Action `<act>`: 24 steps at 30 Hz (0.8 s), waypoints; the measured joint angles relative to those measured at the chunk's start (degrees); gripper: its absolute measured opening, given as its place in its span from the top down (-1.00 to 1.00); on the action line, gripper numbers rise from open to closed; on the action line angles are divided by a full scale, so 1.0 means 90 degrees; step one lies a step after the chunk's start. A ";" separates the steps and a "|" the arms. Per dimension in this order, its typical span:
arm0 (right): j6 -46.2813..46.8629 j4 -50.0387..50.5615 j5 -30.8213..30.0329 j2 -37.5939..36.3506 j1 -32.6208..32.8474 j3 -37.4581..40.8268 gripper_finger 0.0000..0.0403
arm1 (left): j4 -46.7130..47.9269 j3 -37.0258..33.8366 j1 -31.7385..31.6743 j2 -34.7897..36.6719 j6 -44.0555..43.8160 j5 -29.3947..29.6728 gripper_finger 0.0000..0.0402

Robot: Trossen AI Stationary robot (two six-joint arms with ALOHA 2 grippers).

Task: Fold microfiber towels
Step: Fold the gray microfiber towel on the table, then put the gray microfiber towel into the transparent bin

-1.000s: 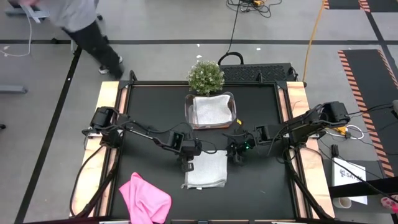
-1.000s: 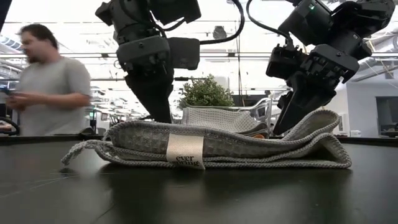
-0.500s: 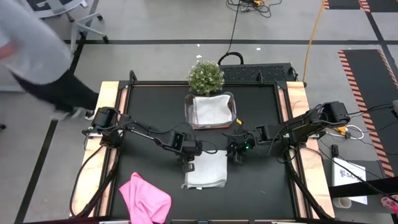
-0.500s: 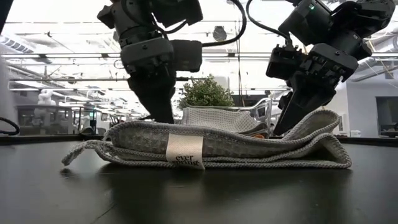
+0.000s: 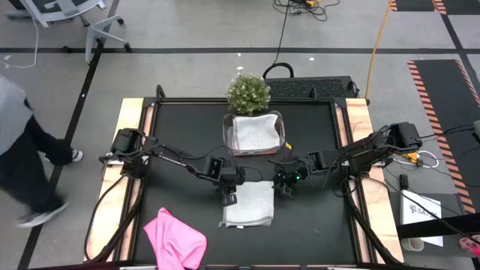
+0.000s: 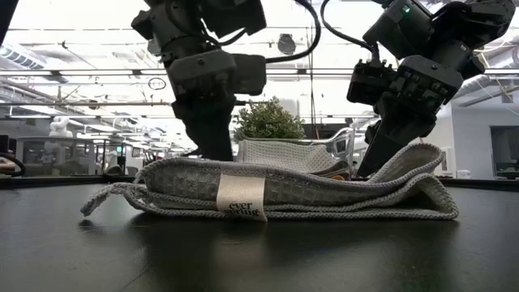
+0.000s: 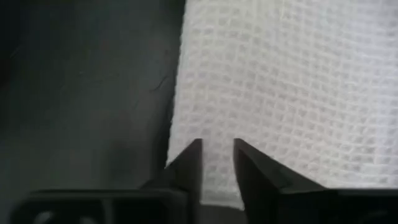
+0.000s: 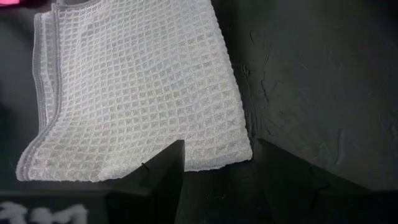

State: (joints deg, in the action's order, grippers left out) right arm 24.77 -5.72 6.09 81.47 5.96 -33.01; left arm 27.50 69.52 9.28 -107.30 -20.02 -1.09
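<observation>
The left end effector (image 5: 229,196) has shifted slightly and its fingers have parted a little, a narrow gap over the folded grey towel (image 5: 248,204) at mid-desk. The right end effector (image 5: 284,187) hangs partly open at the towel's far right corner. A pink towel (image 5: 175,238) lies near left.

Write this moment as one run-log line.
left gripper: over folded light grey waffle-weave towel, fingers apart | right gripper: open at its far corner | bright pink towel: unfolded
</observation>
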 joint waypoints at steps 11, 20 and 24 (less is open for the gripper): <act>-0.0558 0.0055 -0.0348 0.0001 0.0002 0.0000 0.07 | 0.0450 0.0000 0.0006 0.0000 0.0171 0.0126 -0.21; -0.0017 -0.0071 -0.0493 0.0571 0.0000 -0.0005 0.07 | 0.0445 0.0000 -0.0029 -0.0001 -0.0020 -0.0067 -0.27; 0.0260 -0.0512 -0.0301 0.0737 -0.0009 -0.0006 0.07 | 0.0442 0.0000 -0.0038 0.0002 -0.0125 -0.0063 -0.27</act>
State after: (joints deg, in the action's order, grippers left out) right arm 27.11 -10.32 3.38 88.10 5.88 -33.07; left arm 31.48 69.52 8.94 -107.28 -21.15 -1.66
